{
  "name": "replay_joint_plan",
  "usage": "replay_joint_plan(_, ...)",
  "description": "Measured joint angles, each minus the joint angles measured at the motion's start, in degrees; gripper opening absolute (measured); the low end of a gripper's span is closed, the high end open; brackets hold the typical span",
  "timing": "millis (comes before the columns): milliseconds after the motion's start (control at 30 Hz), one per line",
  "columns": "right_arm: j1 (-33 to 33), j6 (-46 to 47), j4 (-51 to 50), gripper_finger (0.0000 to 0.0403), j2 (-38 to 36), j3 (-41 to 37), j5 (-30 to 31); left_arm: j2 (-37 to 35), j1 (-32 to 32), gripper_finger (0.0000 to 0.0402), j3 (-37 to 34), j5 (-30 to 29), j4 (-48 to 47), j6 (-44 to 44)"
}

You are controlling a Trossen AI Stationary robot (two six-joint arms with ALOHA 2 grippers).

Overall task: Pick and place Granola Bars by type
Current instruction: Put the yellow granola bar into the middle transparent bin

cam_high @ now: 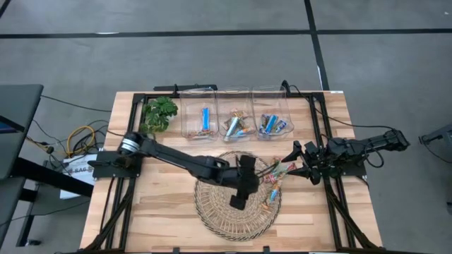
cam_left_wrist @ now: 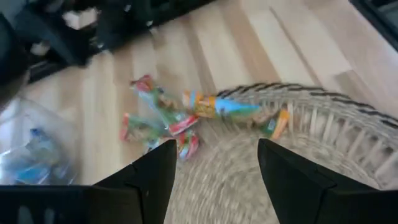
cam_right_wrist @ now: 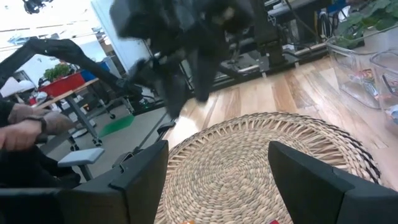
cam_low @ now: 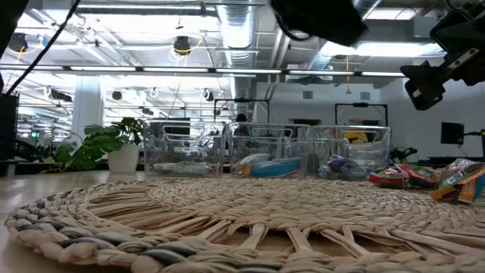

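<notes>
The left gripper (cam_left_wrist: 214, 168) hangs released over the woven mat (cam_high: 219, 212); loose Granola Bars (cam_left_wrist: 165, 118) blur at its rim. The right gripper (cam_right_wrist: 217, 177) gapes empty, bin (cam_high: 200, 121) contents indistinct.

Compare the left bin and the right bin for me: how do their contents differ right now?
The left bin holds a blue bar and a few brown-orange ones at its near end; the right bin holds a fuller, jumbled heap of blue wrappers. Both are clear, open-topped, in one row along the table's far edge.
</notes>
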Motion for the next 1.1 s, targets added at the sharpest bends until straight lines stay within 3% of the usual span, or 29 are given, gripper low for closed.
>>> replay_joint_plan(267,-0.02,0.00,-0.15,0.0271,-0.22,-0.02,0.00,7.81,0.33,0.0220,-0.13,2.31,18.57,3.05)
replay_joint_plan(400,-0.01,0.00,0.21,0.0271,0.03,0.00,0.00,10.55,0.76,0.0220,0.11,7.80,22.75,2.59)
replay_joint_plan(600,0.00,-0.01,0.04,0.0271,0.02,0.00,0.00,10.58,1.79,0.0220,-0.10,10.11,20.01,-5.34)
replay_joint_plan(733,-0.02,-0.01,0.00,0.0271,0.01,-0.01,0.00,10.58,2.08,0.0220,-0.11,12.17,19.01,-26.75)
replay_joint_plan(800,-0.02,0.00,-0.03,0.0271,0.02,0.00,0.00,10.56,2.11,0.0220,-0.10,14.80,18.59,-32.65)
replay_joint_plan(933,-0.01,0.00,-0.02,0.0271,0.02,0.00,0.00,10.56,1.71,0.0220,-0.10,15.47,13.35,-31.95)
replay_joint_plan(1100,-0.02,0.00,-0.02,0.0271,0.02,-0.01,0.00,8.58,-1.07,0.0220,-0.58,5.85,1.94,-27.69)
